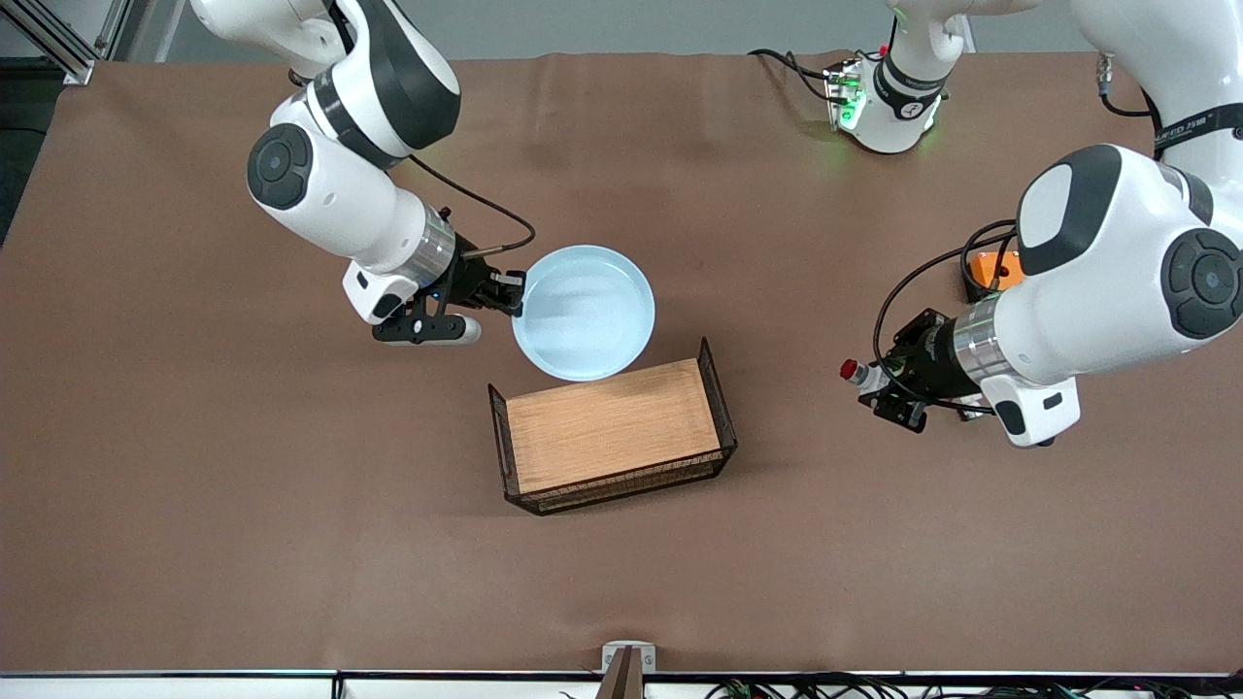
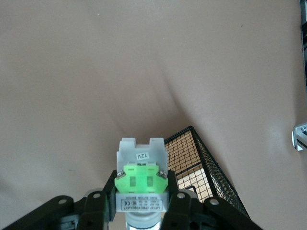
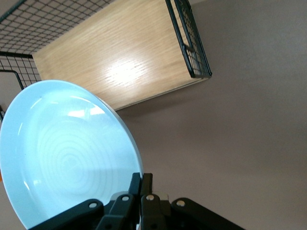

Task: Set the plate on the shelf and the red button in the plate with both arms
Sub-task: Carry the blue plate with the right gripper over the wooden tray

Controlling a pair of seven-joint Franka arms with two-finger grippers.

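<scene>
The pale blue plate (image 1: 584, 311) is held by its rim in my right gripper (image 1: 512, 293), which is shut on it; it hangs over the table beside the wire basket's edge that faces the robots. In the right wrist view the plate (image 3: 67, 153) fills the lower left with the gripper (image 3: 146, 179) pinching its edge. My left gripper (image 1: 874, 381) is shut on the red button (image 1: 858, 372), red cap pointing toward the basket, over bare table at the left arm's end. The left wrist view shows its green block (image 2: 141, 180) between the fingers (image 2: 175, 189).
A black wire basket with a wooden floor (image 1: 612, 425) stands mid-table; its corner shows in the left wrist view (image 2: 201, 163) and its floor in the right wrist view (image 3: 120, 62). An orange box (image 1: 994, 269) sits partly hidden under the left arm.
</scene>
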